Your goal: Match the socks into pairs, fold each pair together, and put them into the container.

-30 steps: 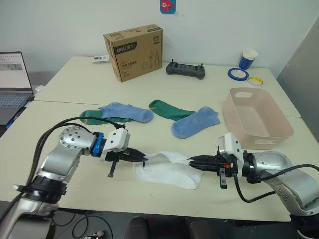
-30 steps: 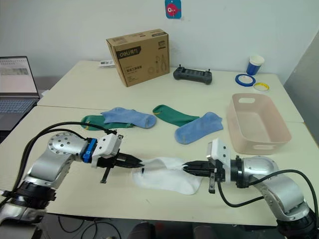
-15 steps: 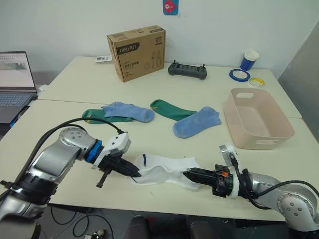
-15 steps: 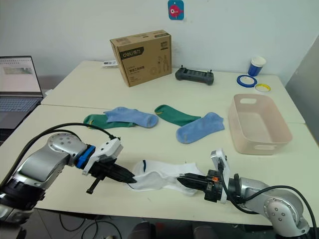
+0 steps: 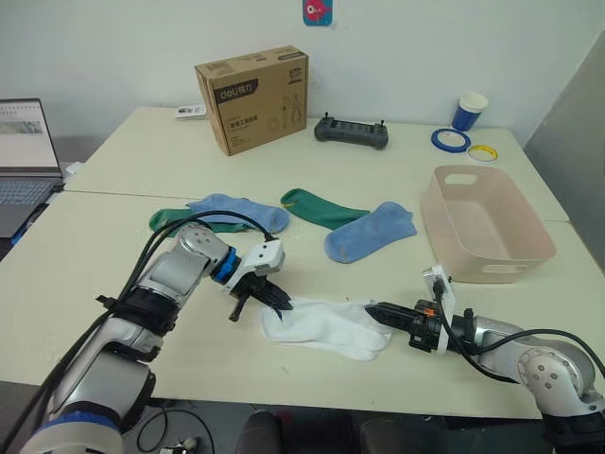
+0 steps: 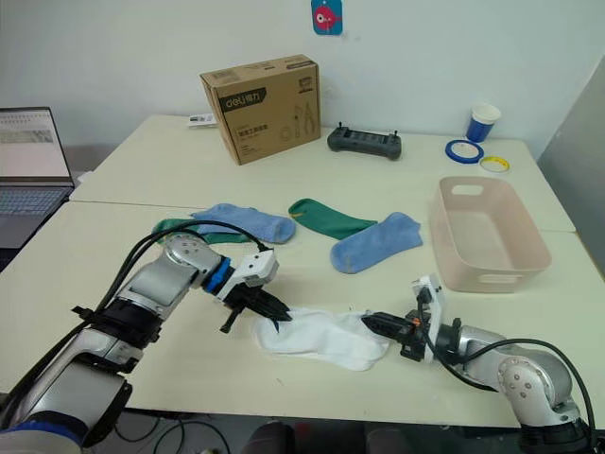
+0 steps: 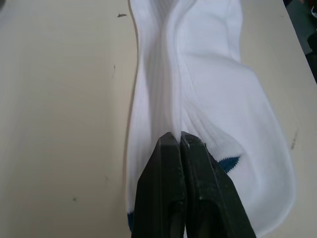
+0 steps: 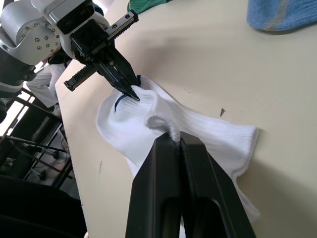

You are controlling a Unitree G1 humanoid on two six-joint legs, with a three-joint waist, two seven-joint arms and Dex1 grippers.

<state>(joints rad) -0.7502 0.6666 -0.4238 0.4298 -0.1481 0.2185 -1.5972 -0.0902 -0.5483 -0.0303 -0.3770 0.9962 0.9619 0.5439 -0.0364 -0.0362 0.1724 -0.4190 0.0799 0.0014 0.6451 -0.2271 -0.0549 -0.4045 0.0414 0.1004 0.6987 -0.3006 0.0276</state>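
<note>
The white socks (image 5: 326, 326) lie in a bundle near the table's front edge. My left gripper (image 5: 284, 303) is shut on their toe end (image 7: 198, 99). My right gripper (image 5: 371, 309) is shut on the opposite end (image 8: 198, 129). Two light blue socks (image 5: 236, 211) (image 5: 369, 234) lie farther back. One dark green sock (image 5: 321, 208) lies between them, and another (image 5: 170, 222) is partly under the left blue one. The pale pink container (image 5: 501, 270) stands to the right with nothing in it.
A brown cardboard box (image 5: 253, 98), a black controller (image 5: 352, 132), a blue cup (image 5: 471, 111) and two tape rolls (image 5: 451, 141) stand at the back. A laptop (image 5: 21, 161) sits at the far left. Black cables loop over my left arm.
The view has shifted. Both grippers keep their hold on the white socks. The left arm reaches farther onto the table, and the socks lie flatter.
</note>
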